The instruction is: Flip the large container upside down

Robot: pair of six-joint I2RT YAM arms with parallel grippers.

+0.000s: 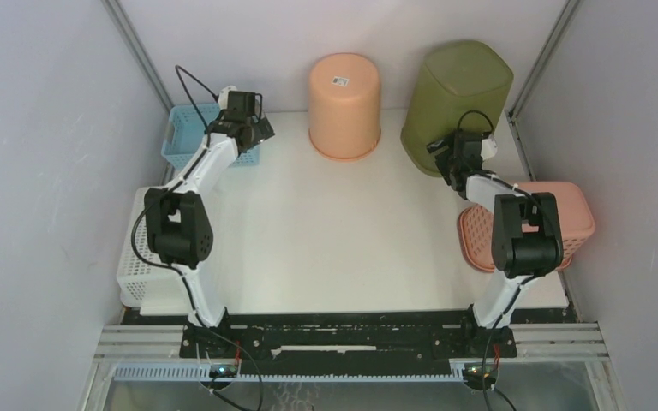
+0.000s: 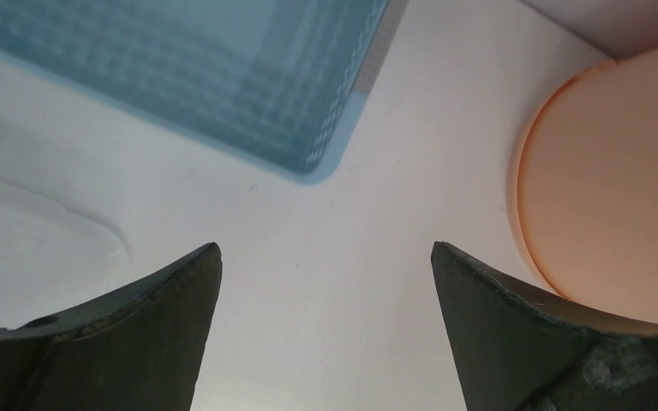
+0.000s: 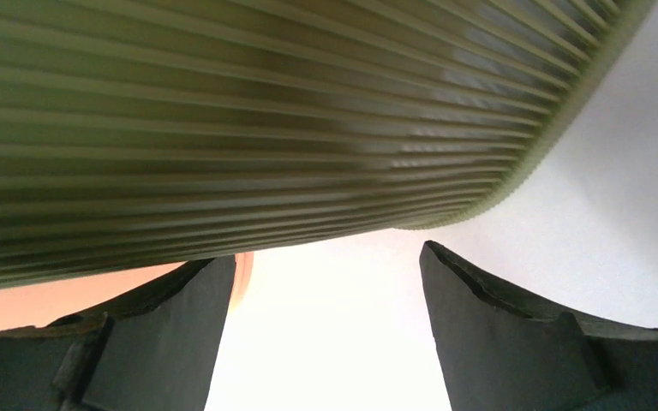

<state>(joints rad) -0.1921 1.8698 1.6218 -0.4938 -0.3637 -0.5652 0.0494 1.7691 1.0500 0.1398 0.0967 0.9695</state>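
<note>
Green bin (image 1: 461, 94) stood at rear right, rim down, directly ahead of the right gripper (image 3: 321, 257), its jaws wide open and empty. Left gripper (image 2: 326, 248), also open and empty, sat well apart.

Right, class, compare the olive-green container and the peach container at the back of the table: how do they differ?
The olive-green container is bigger than the peach container. The olive-green container has ribbed walls and rounded corners; the peach container is smooth and round. Only the peach container shows a label on top. Both stand mouth down.
</note>
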